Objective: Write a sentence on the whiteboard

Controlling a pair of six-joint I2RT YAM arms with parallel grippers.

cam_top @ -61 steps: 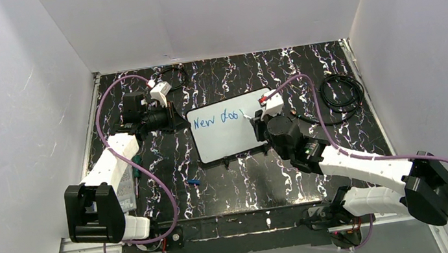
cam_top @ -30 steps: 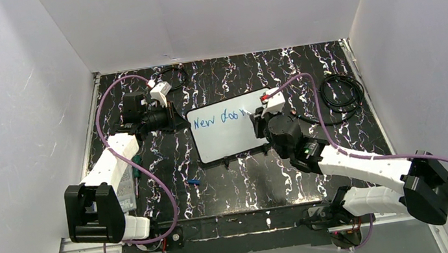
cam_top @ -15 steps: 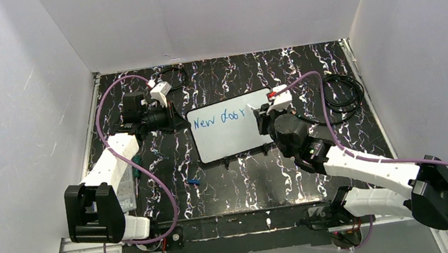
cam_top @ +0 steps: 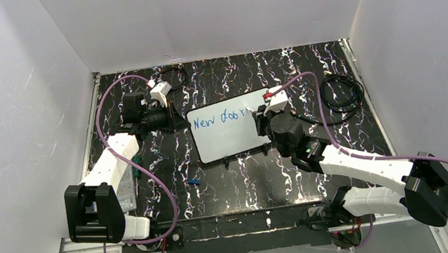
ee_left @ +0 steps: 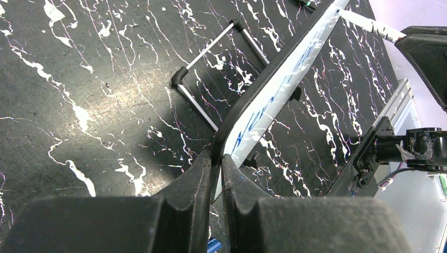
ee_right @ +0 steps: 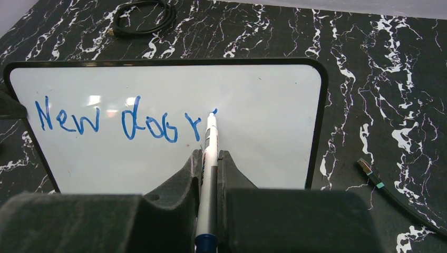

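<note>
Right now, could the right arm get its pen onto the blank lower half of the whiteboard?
Probably yes. The right gripper holds the marker tip on the whiteboard beside the writing, and nothing lies on the blank part below; the left gripper only pinches its edge.

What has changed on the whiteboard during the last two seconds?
The right pincer, shut on the marker, moved slightly rightward along the whiteboard, and the sentence grew to "New door". The left pincer stayed clamped on the board's edge.
</note>
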